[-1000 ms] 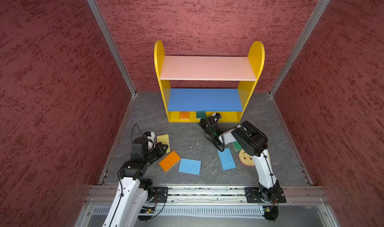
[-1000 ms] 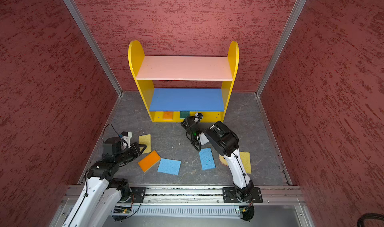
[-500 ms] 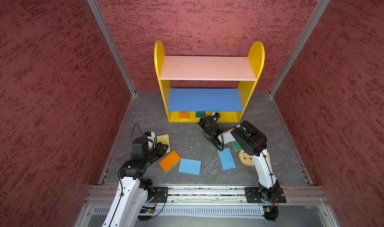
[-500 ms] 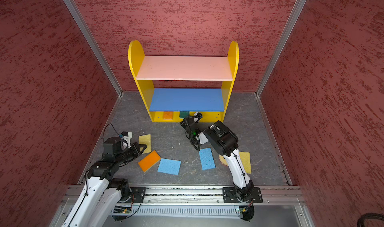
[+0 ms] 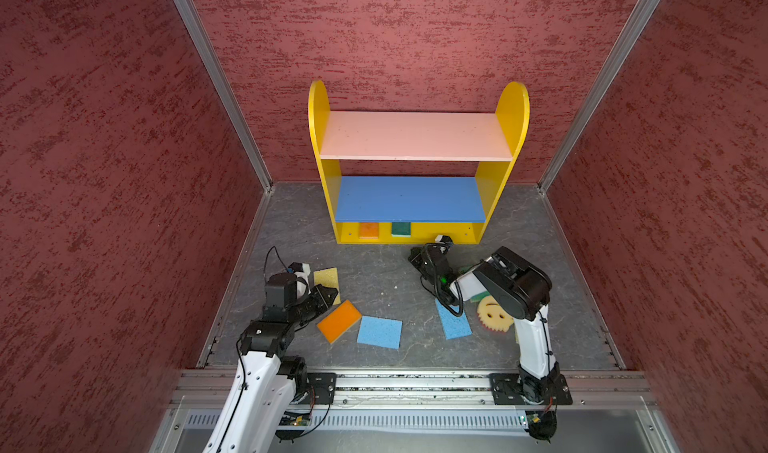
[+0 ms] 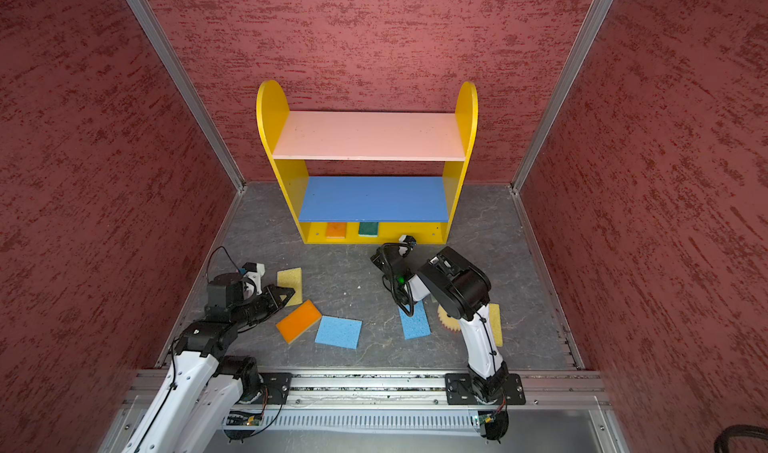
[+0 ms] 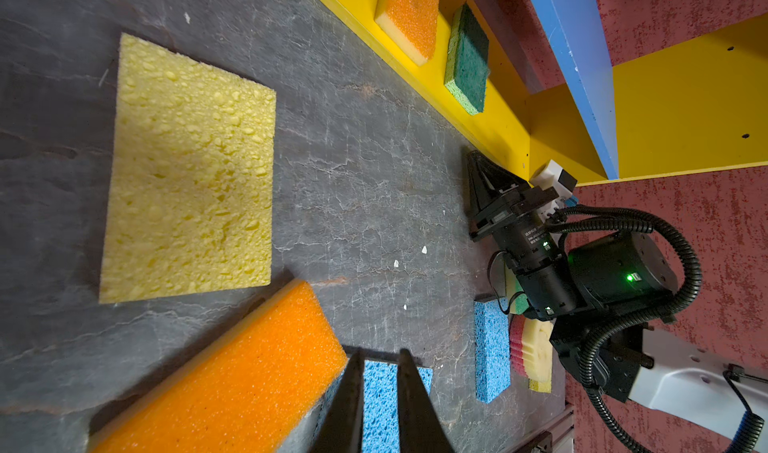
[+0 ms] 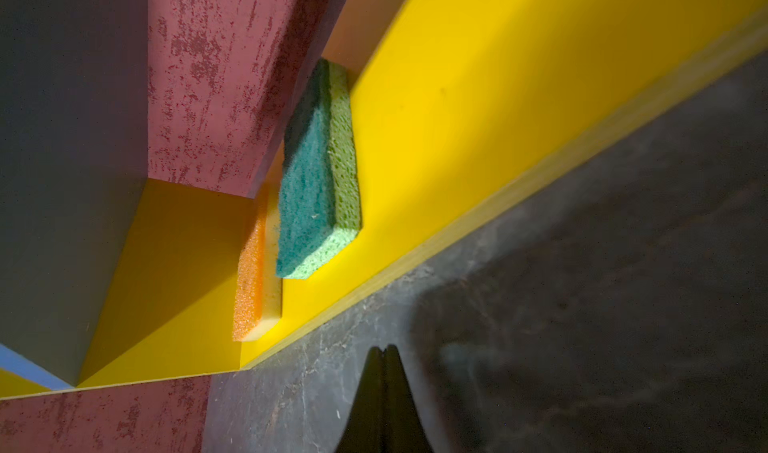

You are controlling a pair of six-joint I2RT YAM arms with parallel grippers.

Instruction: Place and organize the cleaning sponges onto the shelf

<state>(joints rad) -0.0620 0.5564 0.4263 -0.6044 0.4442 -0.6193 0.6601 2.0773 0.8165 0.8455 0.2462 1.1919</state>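
Shelved: orange sponge [image 5: 369, 230] and dark green sponge [image 5: 401, 228] lie flat, side by side near the left end of the shelf's [image 5: 415, 137] yellow bottom board [image 5: 459, 233], probably starting a row.
Loose: yellow sponge [image 5: 327, 278], thick orange pad [image 5: 339, 320], two blue sponges [image 5: 380, 331] and smiley sponge [image 5: 496, 314] are scattered on the grey floor [image 5: 374, 272].
Left gripper [image 7: 380, 353]: jaws slightly apart, empty, at the thick orange pad's corner, likely its next pick.
Right gripper [image 8: 383, 349]: jaws together, empty, near the board's front edge.

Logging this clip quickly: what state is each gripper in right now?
Left gripper: slightly open, holding nothing.
Right gripper: shut, holding nothing.
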